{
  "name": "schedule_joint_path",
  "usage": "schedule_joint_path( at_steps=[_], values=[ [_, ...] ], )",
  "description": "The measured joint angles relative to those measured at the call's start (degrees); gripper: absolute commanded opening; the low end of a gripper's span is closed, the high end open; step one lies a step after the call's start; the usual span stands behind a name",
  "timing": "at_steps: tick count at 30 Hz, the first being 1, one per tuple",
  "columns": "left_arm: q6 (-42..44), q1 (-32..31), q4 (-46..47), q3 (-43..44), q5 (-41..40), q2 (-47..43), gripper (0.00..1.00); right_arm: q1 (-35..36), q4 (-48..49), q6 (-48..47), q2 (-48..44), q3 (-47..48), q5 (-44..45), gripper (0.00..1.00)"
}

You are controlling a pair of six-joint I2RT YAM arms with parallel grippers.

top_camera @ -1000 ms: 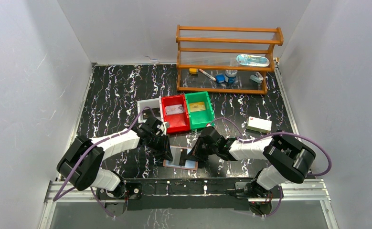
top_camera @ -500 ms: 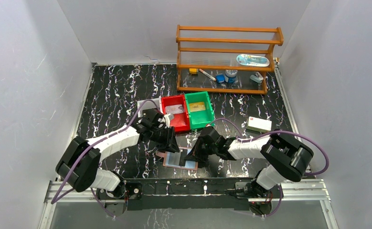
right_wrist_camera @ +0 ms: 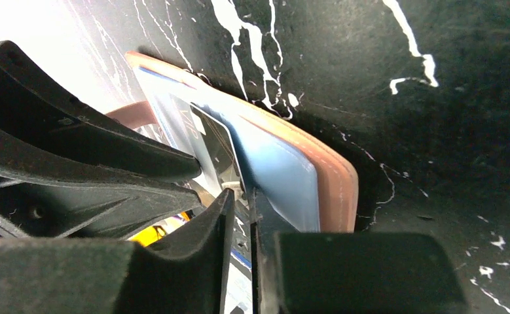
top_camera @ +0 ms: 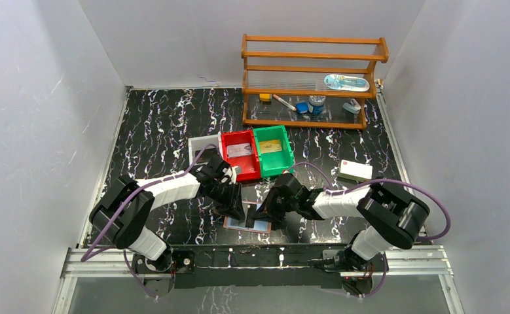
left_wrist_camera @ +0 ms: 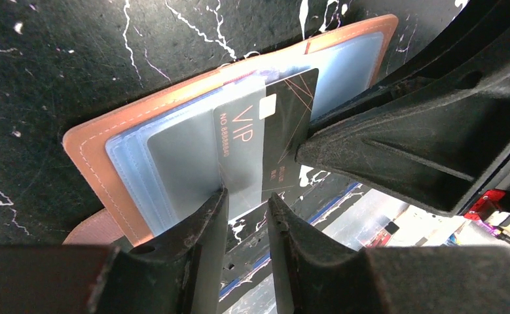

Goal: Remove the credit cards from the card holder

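Observation:
The reddish-brown card holder (top_camera: 255, 225) lies open on the table near the front edge. In the left wrist view its leather border (left_wrist_camera: 88, 144) frames pale blue pockets, and a black VIP card (left_wrist_camera: 291, 124) sticks halfway out of one. My left gripper (top_camera: 237, 208) (left_wrist_camera: 245, 203) is narrowly open, its tips on either side of that card's lower edge. My right gripper (top_camera: 260, 212) (right_wrist_camera: 241, 196) is slightly open, and its tips press on the holder (right_wrist_camera: 337, 183) beside the card (right_wrist_camera: 213, 140).
A red bin (top_camera: 228, 159) and a green bin (top_camera: 288, 154), each with a card, stand just behind the holder. A grey tray (top_camera: 203, 142) lies left of them. A white box (top_camera: 355, 171) lies at the right. A wooden shelf (top_camera: 311, 82) stands at the back.
My left gripper drew back a little toward the red bin, then came down again onto the card holder. The right gripper stayed pressed on the holder.

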Motion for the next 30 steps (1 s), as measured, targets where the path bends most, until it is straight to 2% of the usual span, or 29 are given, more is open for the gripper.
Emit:
schedule_joint_path(
  at_steps=[3,6,10,15,17,23,30],
  values=[
    [0.2,-0.1,0.0,-0.2,0.0,0.0,0.27,0.0,1.2,0.3,0.3,-0.1,-0.4,0.30],
    [0.2,-0.1,0.0,-0.3,0.0,0.0,0.26,-0.2,2.4,0.5,1.0,-0.1,-1.0,0.30],
    [0.3,-0.1,-0.3,-0.3,0.0,-0.1,0.26,-0.7,4.5,0.6,2.4,-0.1,-2.2,0.21],
    [0.3,-0.2,-0.6,-0.3,-0.2,-0.2,0.25,-1.0,7.2,0.5,3.0,-1.5,-2.8,0.04],
    [0.2,-0.2,-0.7,-0.3,-0.3,-0.3,0.25,-1.0,8.0,0.4,2.9,-2.0,-2.6,0.01],
    [0.0,-0.5,-0.5,-0.5,-0.7,-0.7,0.25,-0.4,6.7,0.0,-1.6,-3.2,0.4,0.00],
    [-0.2,-0.9,0.4,-0.6,-0.1,-0.8,0.24,-0.4,4.3,-1.3,-7.6,-4.9,2.4,0.09]
  ],
)
